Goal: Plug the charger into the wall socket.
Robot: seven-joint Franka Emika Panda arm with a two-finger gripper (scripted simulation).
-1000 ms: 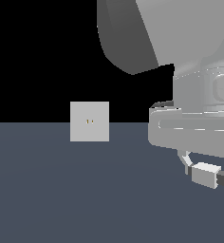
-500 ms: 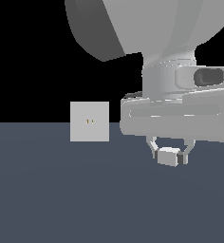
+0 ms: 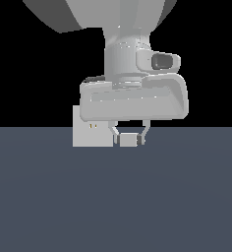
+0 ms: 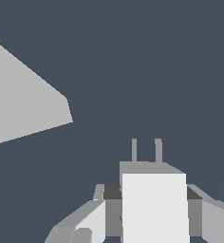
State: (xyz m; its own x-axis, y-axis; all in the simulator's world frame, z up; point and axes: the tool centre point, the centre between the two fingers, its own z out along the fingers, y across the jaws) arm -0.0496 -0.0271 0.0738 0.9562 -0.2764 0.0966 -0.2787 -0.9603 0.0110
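The gripper [image 3: 130,140] has its jaws closed on the charger [image 3: 129,141], prongs seemingly forward for insertion, near the wall socket [image 3: 91,133] at the table's [image 3: 116,197] far edge.

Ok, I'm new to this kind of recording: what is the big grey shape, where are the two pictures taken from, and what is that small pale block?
These are simulator renders. The big grey shape is a robot arm, seen by a camera standing off it. At its lower end a two-fingered pincer is shut on the charger, a small off-white block. The other picture comes from a camera on the arm's wrist, looking past the charger; there its two prongs point away from the pincer. The light-grey upright square plate is the wall socket, with two tiny yellowish slots, partly hidden behind the arm. It stands on the dark floor. The prongs are not in the slots yet.
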